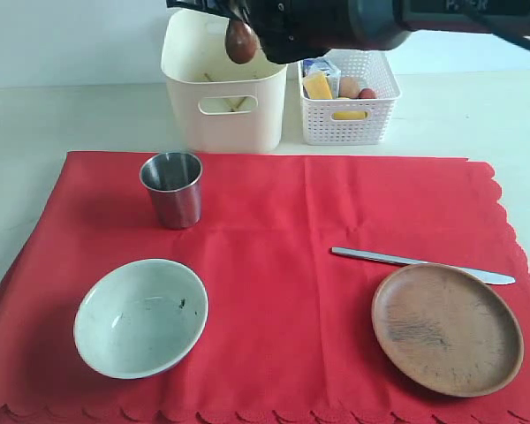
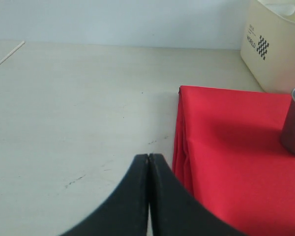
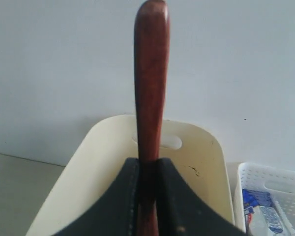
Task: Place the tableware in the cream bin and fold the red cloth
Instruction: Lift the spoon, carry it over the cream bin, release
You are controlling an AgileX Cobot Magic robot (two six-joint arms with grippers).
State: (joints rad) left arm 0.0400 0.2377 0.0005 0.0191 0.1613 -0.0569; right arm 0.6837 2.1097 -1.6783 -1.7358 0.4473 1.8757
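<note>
Dark wooden spoon (image 1: 240, 41): your right gripper (image 3: 148, 164) has it clamped, jaws tight on the wood. The spoon's free end pokes past the fingertips, above the open mouth of the tall cream plastic bin (image 1: 185, 97).

Thin wooden chopsticks (image 1: 214, 79) already lie inside that bin.

The bright red scalloped cloth (image 1: 283, 230) lies flat and folded over. On it you have:
- The steel cup (image 1: 171, 188), upright, near the bin.
- The pale green-white bowl (image 1: 141, 316), near left.
- The metal table knife (image 1: 421, 262), just beside the round brown wooden plate (image 1: 447, 327), near right. Can't tell if they touch.

The white lattice basket (image 1: 344, 128) sits just right of the bin, with food inside.

Your left gripper (image 2: 148, 162) has its jaws pressed together with nothing between them. It's over the bare pale table (image 2: 78, 108), just beside the cloth's edge.
</note>
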